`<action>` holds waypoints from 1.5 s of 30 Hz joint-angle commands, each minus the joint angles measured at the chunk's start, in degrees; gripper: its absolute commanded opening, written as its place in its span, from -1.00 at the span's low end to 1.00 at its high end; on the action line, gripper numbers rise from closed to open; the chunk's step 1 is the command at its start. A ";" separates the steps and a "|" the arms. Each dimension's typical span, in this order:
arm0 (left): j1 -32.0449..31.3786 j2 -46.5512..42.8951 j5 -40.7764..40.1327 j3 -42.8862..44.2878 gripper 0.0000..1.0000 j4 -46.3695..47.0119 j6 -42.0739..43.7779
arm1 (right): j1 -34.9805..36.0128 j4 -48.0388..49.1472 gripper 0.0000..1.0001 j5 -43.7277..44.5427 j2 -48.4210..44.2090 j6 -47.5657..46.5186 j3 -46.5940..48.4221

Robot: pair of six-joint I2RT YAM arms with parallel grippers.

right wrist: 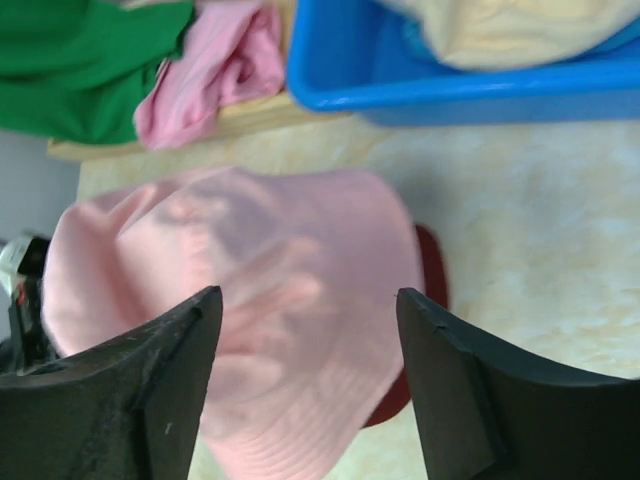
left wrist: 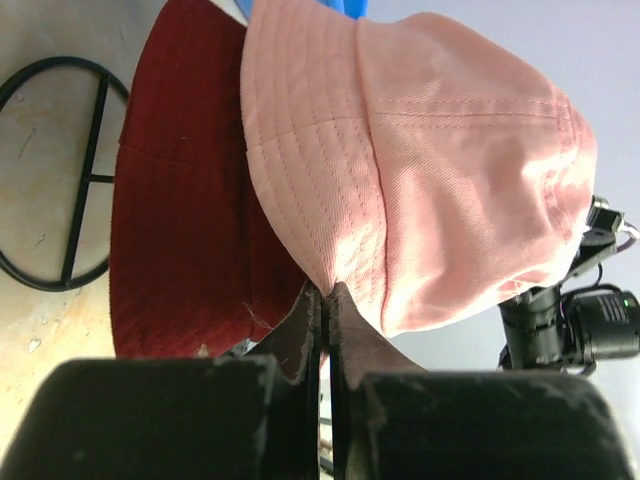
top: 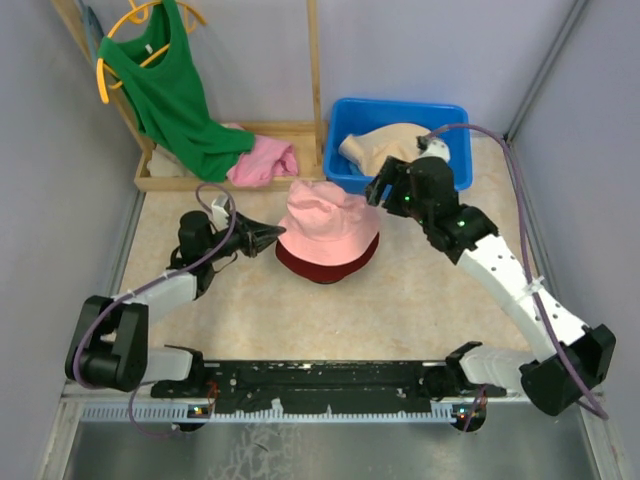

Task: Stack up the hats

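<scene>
The pink hat (top: 325,220) is set on the red hat (top: 325,270) at the centre of the desk (top: 430,300). The left claw (top: 275,237) is pressed together at the pink brim's left edge; a grip on cloth cannot be confirmed. The right claw (top: 385,188) is spread just far-right of the pink hat. The beige hat (top: 385,145) is contained in the bin (top: 345,112), far right.

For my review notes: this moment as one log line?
stack: pink hat on dark red hat | left hand: shut on pink hat brim | right hand: open above | beige hat: in bin
</scene>
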 commanded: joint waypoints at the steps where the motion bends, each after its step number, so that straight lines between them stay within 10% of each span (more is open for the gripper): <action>1: 0.41 3.27 4.93 0.76 -1.00 4.42 1.54 | -10.44 -0.49 0.45 -4.87 -2.63 -2.36 -0.96; 14: 0.49 9.81 11.49 5.03 -1.00 6.40 3.26 | -24.76 12.55 0.42 -47.41 4.82 9.20 -11.18; 45: 1.20 15.63 13.53 7.78 -1.00 5.43 4.97 | -31.38 48.49 0.21 -58.73 13.14 27.45 -26.05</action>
